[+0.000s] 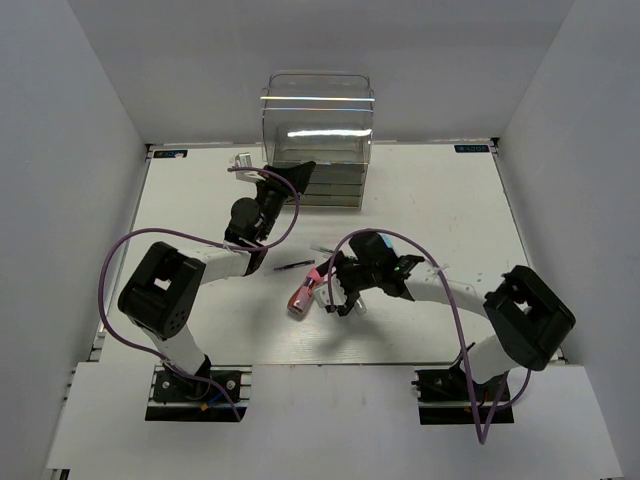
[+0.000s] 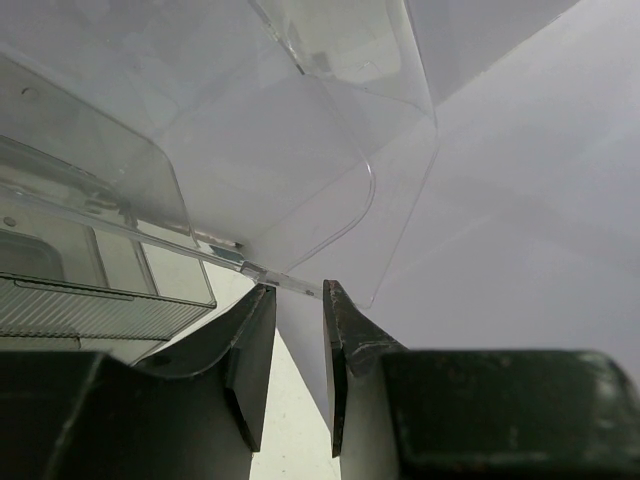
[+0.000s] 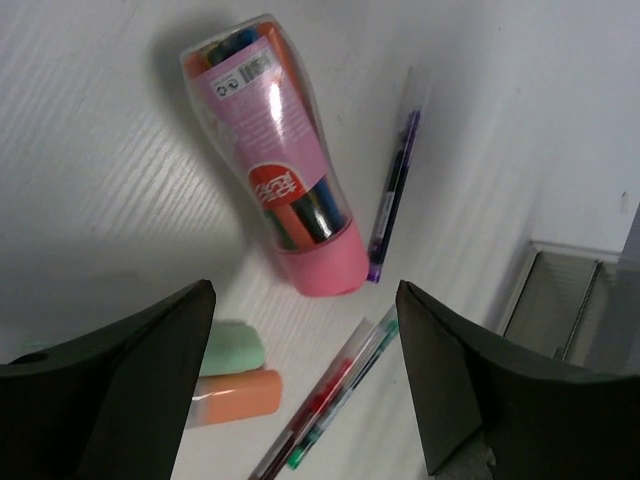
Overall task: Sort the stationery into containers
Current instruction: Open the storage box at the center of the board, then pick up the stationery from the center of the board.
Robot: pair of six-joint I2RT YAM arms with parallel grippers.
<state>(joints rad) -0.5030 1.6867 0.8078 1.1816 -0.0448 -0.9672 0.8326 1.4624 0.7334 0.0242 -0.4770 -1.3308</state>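
The clear organizer (image 1: 318, 140) stands at the back centre, with a tall bin above greyish drawers. My left gripper (image 1: 295, 178) is at its front left corner. In the left wrist view the jaws (image 2: 297, 290) stand a narrow gap apart with nothing between them, and the bin's clear edge (image 2: 300, 200) crosses just past the tips. My right gripper (image 1: 340, 295) hangs wide open and empty (image 3: 305, 290) over the stationery. There lie a pink tube of markers (image 3: 270, 150), a purple pen (image 3: 395, 190), green (image 3: 232, 350) and orange (image 3: 235, 395) markers, and thin red and green pens (image 3: 335, 400).
A thin dark pen (image 1: 293, 266) lies left of the pink tube (image 1: 303, 297). My left gripper's white camera mount is by the organizer's left side. White walls enclose the table on three sides. The organizer's drawers (image 3: 570, 310) show at the right wrist view's right edge.
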